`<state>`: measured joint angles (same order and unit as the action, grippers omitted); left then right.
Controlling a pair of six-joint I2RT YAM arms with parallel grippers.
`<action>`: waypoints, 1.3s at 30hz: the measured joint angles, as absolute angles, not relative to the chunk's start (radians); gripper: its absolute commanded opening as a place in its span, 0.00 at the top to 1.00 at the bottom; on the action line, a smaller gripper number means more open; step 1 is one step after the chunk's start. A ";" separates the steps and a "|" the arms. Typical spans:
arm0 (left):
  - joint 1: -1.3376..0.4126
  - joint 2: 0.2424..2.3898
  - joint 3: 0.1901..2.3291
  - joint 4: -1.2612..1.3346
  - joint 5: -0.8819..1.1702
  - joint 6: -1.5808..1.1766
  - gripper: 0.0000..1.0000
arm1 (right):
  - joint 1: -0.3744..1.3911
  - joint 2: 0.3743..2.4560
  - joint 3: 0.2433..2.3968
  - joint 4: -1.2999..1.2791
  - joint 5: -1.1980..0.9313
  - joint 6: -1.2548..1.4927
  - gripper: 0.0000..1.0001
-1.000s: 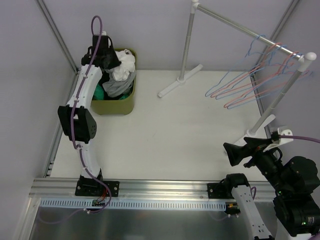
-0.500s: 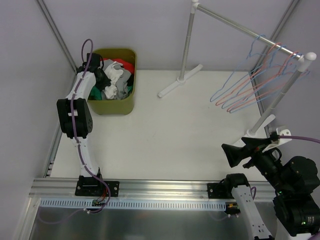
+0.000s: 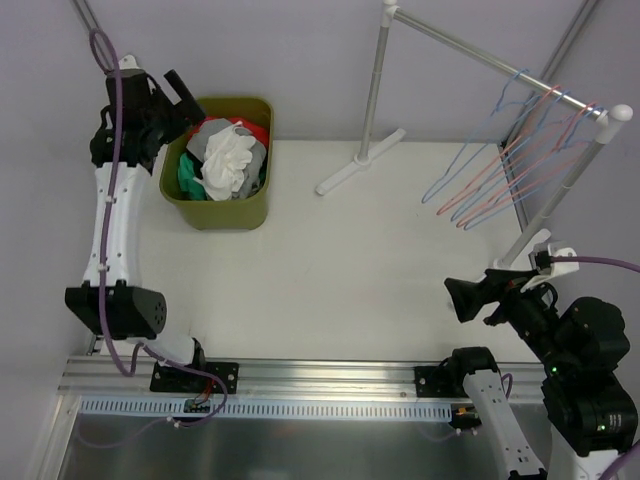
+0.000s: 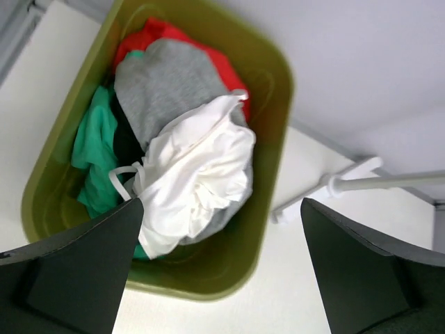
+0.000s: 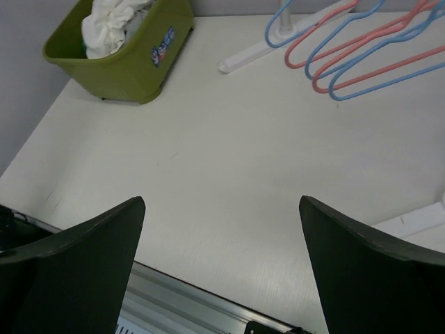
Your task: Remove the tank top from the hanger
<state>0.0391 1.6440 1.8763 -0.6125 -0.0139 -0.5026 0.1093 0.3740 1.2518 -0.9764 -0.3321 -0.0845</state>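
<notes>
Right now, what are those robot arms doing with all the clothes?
The left gripper is open and empty, hovering by the far corner of the green bin. The bin is stuffed with crumpled clothes, and a white top with thin straps lies uppermost. The hangers on the rack are all bare, so nothing is left to take off. The right gripper is open too, holding nothing, well above the table near the rack's foot.
</notes>
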 measured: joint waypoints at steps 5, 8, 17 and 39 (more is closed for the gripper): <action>0.036 1.348 1.760 -0.627 0.025 -0.464 0.01 | 0.110 0.440 1.251 -0.973 -0.179 -0.097 0.01; 0.018 1.120 1.596 -0.651 0.029 -0.429 0.02 | 0.110 0.505 1.251 -0.970 -0.093 -0.120 0.01; 0.012 0.580 1.194 -0.745 0.058 -0.284 0.01 | 0.110 0.609 1.200 -0.954 0.068 -0.141 0.01; -0.019 0.384 0.945 -0.822 0.162 -0.238 0.01 | 0.171 0.395 1.087 -0.958 0.131 -0.171 0.01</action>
<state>-0.0193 0.3836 0.9455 -0.8219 0.1623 -0.2379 0.1711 0.3954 1.0870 -0.9585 0.1314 -0.1711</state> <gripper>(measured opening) 0.986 0.993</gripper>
